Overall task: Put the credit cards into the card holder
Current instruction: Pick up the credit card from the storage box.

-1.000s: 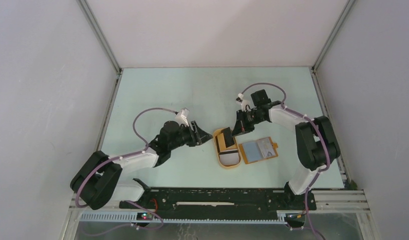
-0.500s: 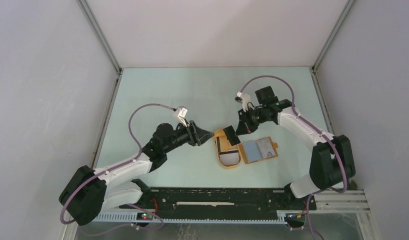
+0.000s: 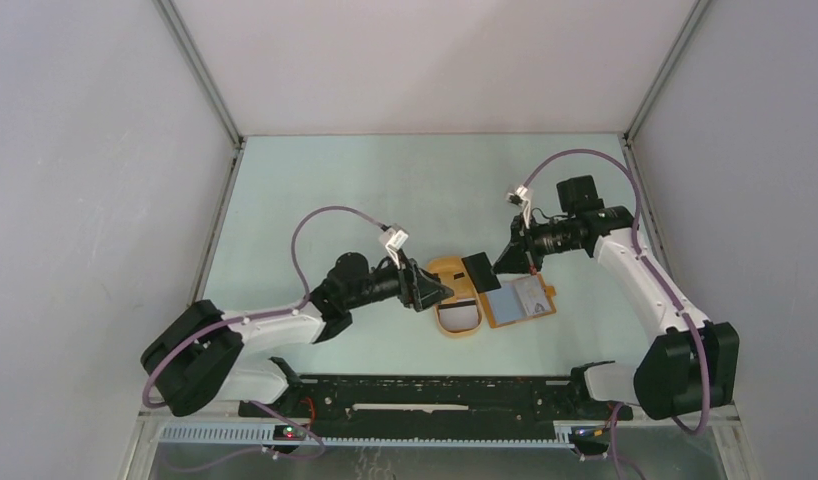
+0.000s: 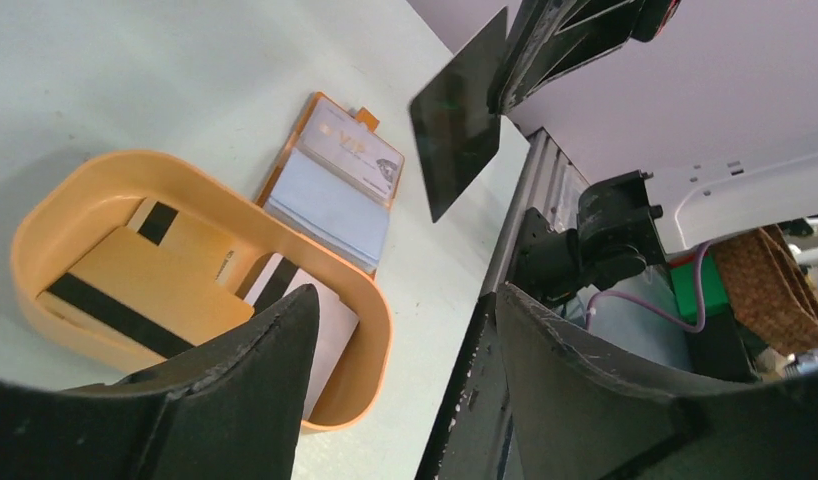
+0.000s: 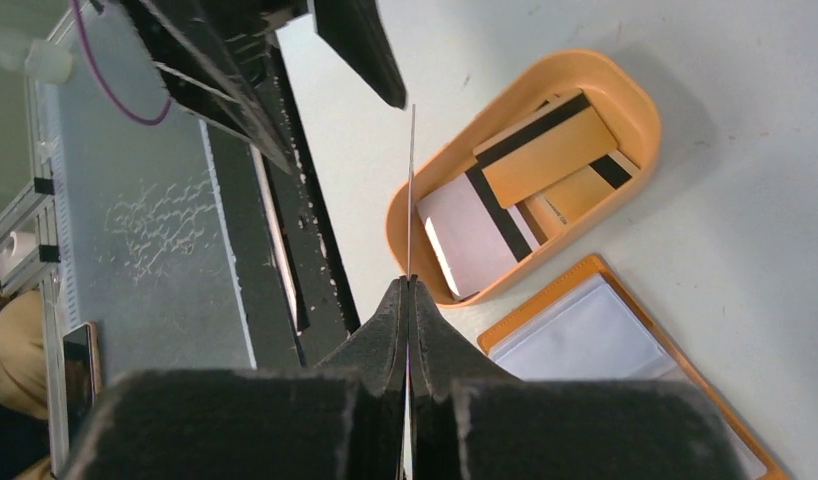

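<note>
Farthest left, the left gripper (image 3: pixel 435 290) stands with its black jaws spread and nothing between them. It sits well above the pale green table (image 3: pixel 335 190), just beside the left rim of the oval orange plastic tray (image 4: pixel 383 325). Inside that raised-rim tray lie loose credit cards, overlapping: two flat tan cards with black stripes (image 4: pixel 145 290) and a white card with a black stripe (image 4: pixel 320 315). Above the tray's right rim hangs a thin dark rectangular card (image 3: pixel 478 272), clear of the table. It is pinched by one edge in the right gripper (image 5: pixel 408 288), whose jaws are clamped tight on it. Right of the tray and just beside it, the flat orange-tan bifold card holder (image 3: pixel 520 300) lies open on the table, with pale cards showing in both halves.
</note>
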Robot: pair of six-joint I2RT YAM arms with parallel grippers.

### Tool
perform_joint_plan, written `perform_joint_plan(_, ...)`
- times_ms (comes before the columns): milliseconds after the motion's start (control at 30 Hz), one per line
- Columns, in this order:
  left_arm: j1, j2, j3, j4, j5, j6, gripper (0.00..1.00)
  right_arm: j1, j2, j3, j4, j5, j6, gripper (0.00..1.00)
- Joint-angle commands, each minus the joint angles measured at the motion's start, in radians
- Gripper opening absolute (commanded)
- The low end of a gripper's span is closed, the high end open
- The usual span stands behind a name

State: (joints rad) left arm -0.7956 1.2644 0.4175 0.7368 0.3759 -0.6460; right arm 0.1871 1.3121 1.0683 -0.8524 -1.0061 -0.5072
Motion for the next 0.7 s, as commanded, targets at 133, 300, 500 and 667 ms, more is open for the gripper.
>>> perform_joint_plan(133, -0.005, 0.078, 0.134, 0.108, 0.137, 0.069, 0.71, -0.101, -0.039, -0.002, -0.09, -0.17, -0.121, 0.0)
perform_joint_plan(300, -0.016, 0.148, 0.207, 0.13, 0.17, 0.055, 0.71, -0.136, -0.036, -0.003, -0.124, -0.221, -0.151, 0.0)
perform_joint_plan(500, -0.017, 0.216, 0.282, 0.13, 0.18, 0.047, 0.69, -0.136, -0.037, -0.002, -0.129, -0.241, -0.155, 0.0)
perform_joint_plan(667, -0.017, 0.264, 0.338, 0.137, 0.234, 0.02, 0.55, -0.136, -0.031, -0.002, -0.133, -0.25, -0.156, 0.0)
